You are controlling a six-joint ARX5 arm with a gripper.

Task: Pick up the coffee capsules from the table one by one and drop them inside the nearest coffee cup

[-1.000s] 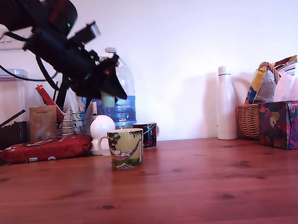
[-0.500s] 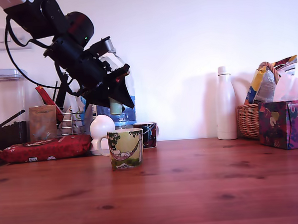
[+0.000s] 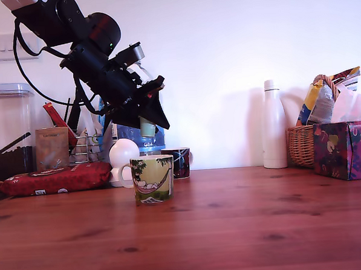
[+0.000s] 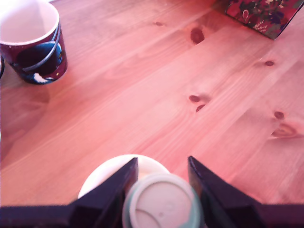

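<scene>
My gripper [image 3: 151, 124] hangs in the air, shut on a pale grey-green coffee capsule [image 3: 147, 127] held between its dark fingers. Directly below it on the table [image 3: 245, 222] stands the cream and yellow-green coffee cup [image 3: 153, 179], its white handle towards the exterior view's left. In the wrist view the capsule [image 4: 161, 204] sits between the two fingers of the gripper [image 4: 161, 176]. The cup's white rim [image 4: 102, 173] shows just beyond and under it. No other capsule shows on the table.
A dark patterned mug [image 3: 178, 162] [image 4: 33, 47] stands just behind the cup. A white egg-shaped object [image 3: 123, 154], a red packet [image 3: 55, 178], a water bottle and containers crowd the back left. A white bottle [image 3: 273, 125], a basket [image 3: 302, 145] and a floral box [image 3: 345, 149] stand at the right.
The arm has swung towards the exterior view's right with the capsule still in the gripper, and now hangs over the cream cup.
</scene>
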